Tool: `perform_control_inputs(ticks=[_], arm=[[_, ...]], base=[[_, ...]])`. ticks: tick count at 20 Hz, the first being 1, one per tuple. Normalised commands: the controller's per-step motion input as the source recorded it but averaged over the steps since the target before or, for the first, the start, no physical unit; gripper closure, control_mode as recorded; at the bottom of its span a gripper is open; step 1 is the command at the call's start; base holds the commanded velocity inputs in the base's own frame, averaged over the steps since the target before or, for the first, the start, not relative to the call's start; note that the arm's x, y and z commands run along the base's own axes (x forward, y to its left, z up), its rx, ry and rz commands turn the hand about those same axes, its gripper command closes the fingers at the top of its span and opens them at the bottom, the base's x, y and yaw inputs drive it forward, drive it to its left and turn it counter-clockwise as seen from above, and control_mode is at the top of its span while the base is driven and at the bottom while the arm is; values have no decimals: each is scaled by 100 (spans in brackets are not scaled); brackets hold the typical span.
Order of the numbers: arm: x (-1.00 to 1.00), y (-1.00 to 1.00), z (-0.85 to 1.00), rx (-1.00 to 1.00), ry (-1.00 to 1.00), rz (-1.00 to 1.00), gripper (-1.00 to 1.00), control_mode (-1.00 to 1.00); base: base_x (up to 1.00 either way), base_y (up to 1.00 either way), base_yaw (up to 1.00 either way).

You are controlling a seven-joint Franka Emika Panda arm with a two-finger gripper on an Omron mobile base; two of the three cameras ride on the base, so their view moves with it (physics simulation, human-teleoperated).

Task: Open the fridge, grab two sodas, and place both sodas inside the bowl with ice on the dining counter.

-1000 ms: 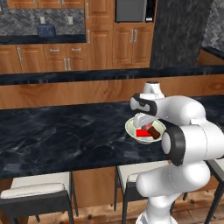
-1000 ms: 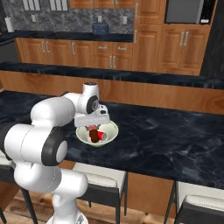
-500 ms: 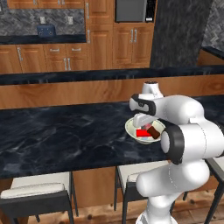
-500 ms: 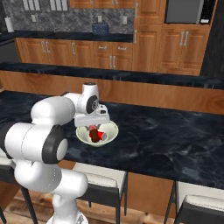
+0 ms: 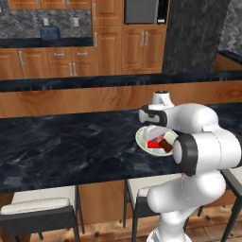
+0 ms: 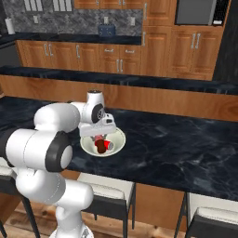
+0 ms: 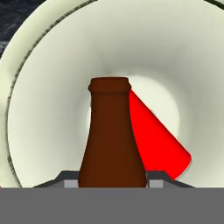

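Observation:
The cream-white bowl (image 5: 141, 140) (image 6: 119, 141) (image 7: 57, 57) rests on the black dining counter (image 5: 61, 146) (image 6: 186, 148). A red soda can (image 5: 153, 144) (image 6: 108, 145) (image 7: 158, 141) lies on its side inside the bowl. My gripper (image 5: 154, 131) (image 6: 98, 137) (image 7: 112, 181) points down into the bowl and is shut on the dark-brown soda bottle (image 5: 166, 143) (image 6: 99, 146) (image 7: 111, 140). The bottle's open neck points at the bowl's near side, right beside the can. The fridge is out of view.
White-cushioned stools (image 5: 40, 204) (image 6: 104, 186) stand under the counter's near edge. Behind it runs a raised wooden ledge (image 5: 71, 99), then a dark counter with wooden cabinets (image 6: 116, 56), a blue toaster (image 5: 49, 33) and a microwave (image 6: 195, 11).

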Motion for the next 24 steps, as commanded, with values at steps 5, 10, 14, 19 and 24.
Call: perform_control_inputs(ticks=[5, 10, 14, 19, 24], arm=[[0, 0, -10, -2, 0, 0, -100, -100], [1, 0, 0, -1, -1, 0, -100, -100], [8, -2, 0, 0, 0, 0, -100, -100], [4, -5, 3, -2, -1, 2, -100, -100], [-16, 0, 28, -3, -7, 0, -100, -100]], base=[[0, 0, 0], [0, 0, 0], [0, 0, 0], [0, 0, 0], [0, 0, 0]])
